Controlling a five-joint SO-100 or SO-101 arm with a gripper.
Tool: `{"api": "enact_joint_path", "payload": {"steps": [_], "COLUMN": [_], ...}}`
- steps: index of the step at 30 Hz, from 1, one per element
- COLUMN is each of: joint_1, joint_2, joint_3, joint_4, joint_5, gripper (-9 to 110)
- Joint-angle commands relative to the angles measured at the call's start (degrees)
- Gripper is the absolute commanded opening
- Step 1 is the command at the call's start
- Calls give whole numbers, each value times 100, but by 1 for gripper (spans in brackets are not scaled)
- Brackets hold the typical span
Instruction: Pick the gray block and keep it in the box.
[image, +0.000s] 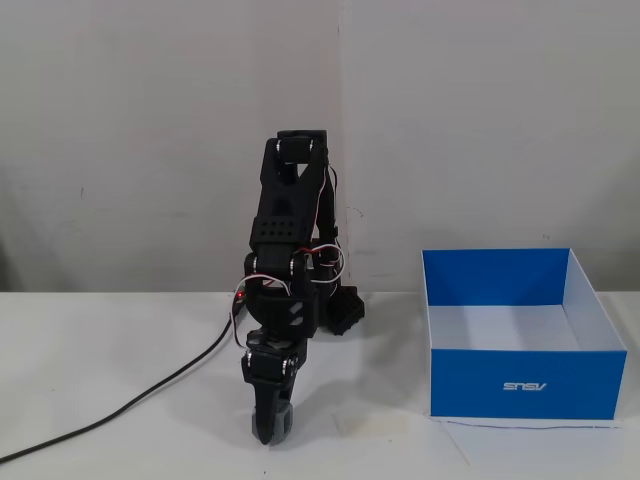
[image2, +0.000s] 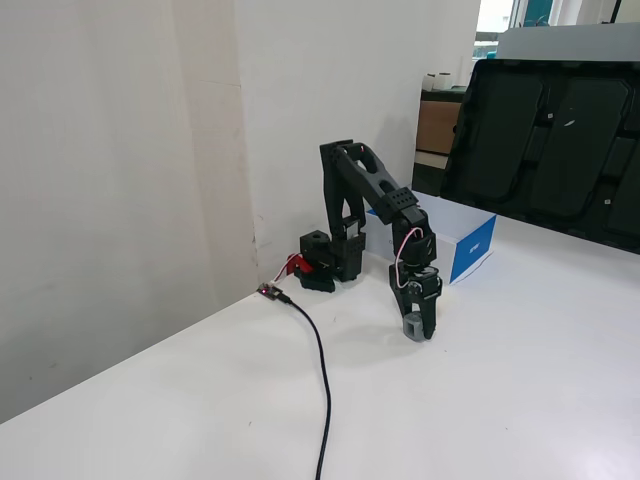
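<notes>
Setting: white tabletop (image: 120, 380) against a plain white wall; black panels at the far right of the angled fixed view.
Arm: black five-joint arm, folded over, wrist pointing straight down at the table.
Gripper: black two-finger gripper (image: 270, 428) (image2: 417, 328), fingers drawn in close and clamped on the block's sides, tips at table level.
Block: small gray plastic cube w/ rounded edges (image: 281, 424) (image2: 412, 326), pinched between the fingers; much of it shows. Looks to be resting on or barely off the table, can't tell which.
Box: large blue cardboard box, white inside (image: 526, 385) (image2: 474, 247), open top, empty where visible.
Key relation: in the front fixed view the box lies well apart to the right of the gripper + block, w/ its near wall taller than the cube.
Next move, judged: lift first, then swing right over the rim.
Cable: black cable (image: 150, 395) runs off left, clear of that path.
</notes>
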Motion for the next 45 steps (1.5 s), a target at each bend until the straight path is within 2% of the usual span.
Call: {"api": "enact_joint_path", "payload": {"steps": [1, 7, 21, 37, 45], "joint_1": [18, 79, -817, -3507, -5168], "joint_2": [79, 738, 2030, 2294, 2452], "joint_3": [-439, -457, -2074, -3814, -3577], "joint_4": [-88, 0, 1784, 3313, 3375], "joint_5": [44, -35, -545, -1336, -1503], "gripper": [10, 9, 9, 9, 9]}}
